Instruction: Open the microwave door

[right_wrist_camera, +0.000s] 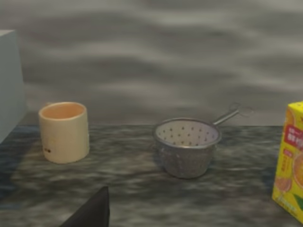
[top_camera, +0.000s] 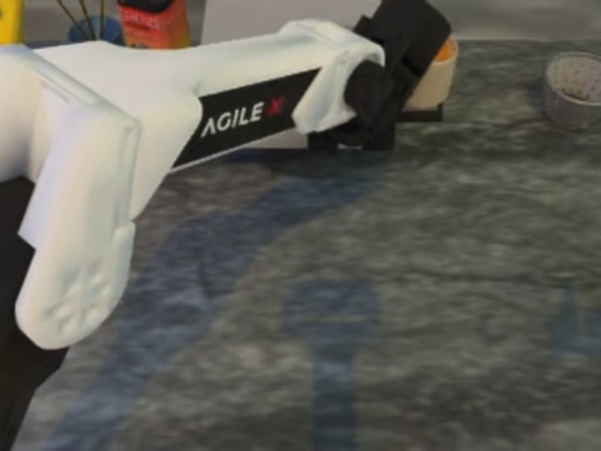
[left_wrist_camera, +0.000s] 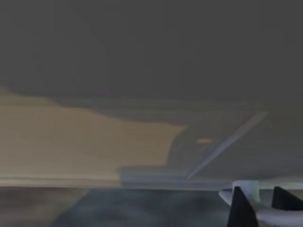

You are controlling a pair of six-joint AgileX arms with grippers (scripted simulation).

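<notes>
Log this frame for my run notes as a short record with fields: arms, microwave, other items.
left arm: reaches across the top view's upper part, left gripper at the far edge beside the beige cup
microwave: fills the left wrist view; beige outer front showing
right arm: only one dark fingertip in its own wrist view
other items: metal strainer, yellow carton, orange carton
table: grey mottled

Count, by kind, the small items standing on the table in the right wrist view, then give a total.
Beige cup: 1
Metal strainer: 1
Yellow carton: 1
Total: 3
</notes>
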